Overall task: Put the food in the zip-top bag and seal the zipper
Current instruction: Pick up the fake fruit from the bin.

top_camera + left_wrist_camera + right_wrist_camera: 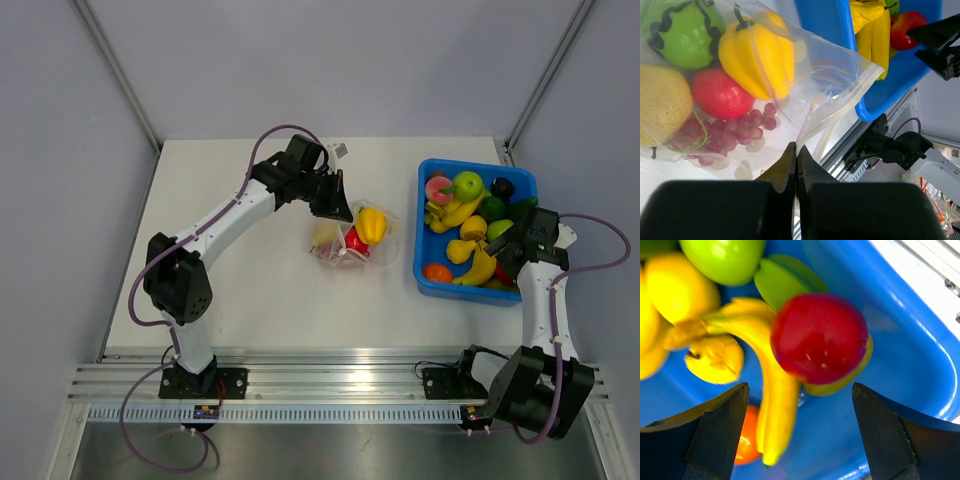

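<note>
The zip-top bag (352,240) lies mid-table, holding a yellow pepper (757,55), a green fruit (685,32), a red fruit (720,95), grapes (735,132) and a pale yellow pear (660,105). My left gripper (337,208) is at the bag's left side; in the left wrist view it (796,152) is shut, pinching the bag's zipper (840,107) at its near end. My right gripper (508,260) is open (799,390) and empty, hovering inside the blue bin (424,272) above a red fruit (817,337) and a banana (772,405).
The blue bin (910,350) at right holds several more toy fruits, including an orange (745,440) and a green apple (722,257). An aluminium rail (330,380) runs along the near table edge. Slanted frame posts stand at the back corners.
</note>
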`<state>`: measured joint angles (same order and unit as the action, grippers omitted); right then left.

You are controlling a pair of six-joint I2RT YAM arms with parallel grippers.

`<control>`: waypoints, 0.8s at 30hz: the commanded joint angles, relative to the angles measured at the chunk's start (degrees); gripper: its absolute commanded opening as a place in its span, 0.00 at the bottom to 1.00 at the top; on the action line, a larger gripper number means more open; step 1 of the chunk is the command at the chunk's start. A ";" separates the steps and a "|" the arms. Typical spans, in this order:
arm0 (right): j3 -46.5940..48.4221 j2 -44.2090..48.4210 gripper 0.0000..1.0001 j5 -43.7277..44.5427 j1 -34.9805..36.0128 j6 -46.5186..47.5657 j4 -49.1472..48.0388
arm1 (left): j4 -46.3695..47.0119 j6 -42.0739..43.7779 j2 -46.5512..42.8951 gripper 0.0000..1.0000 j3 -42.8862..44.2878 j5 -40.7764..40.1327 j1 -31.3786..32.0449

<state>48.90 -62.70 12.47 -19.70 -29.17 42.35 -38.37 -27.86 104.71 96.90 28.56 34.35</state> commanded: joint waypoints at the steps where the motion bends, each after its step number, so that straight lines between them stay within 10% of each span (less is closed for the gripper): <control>1: 0.31 -0.14 0.92 -0.61 -0.95 -1.77 -6.13 | 3.39 0.96 -3.54 0.00 -0.40 1.59 0.10; 19: 1.89 -10.08 0.90 2.57 -2.62 -1.07 -12.11 | 3.39 1.58 -3.54 0.00 -0.93 1.59 -0.07; 24: 3.12 -8.68 0.69 -0.60 -2.62 -1.68 -11.67 | 3.21 1.49 -3.54 0.00 -0.66 1.15 -0.07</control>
<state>49.30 -72.55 12.60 -21.87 -30.24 33.15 -36.93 -27.18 103.96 95.96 28.77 34.35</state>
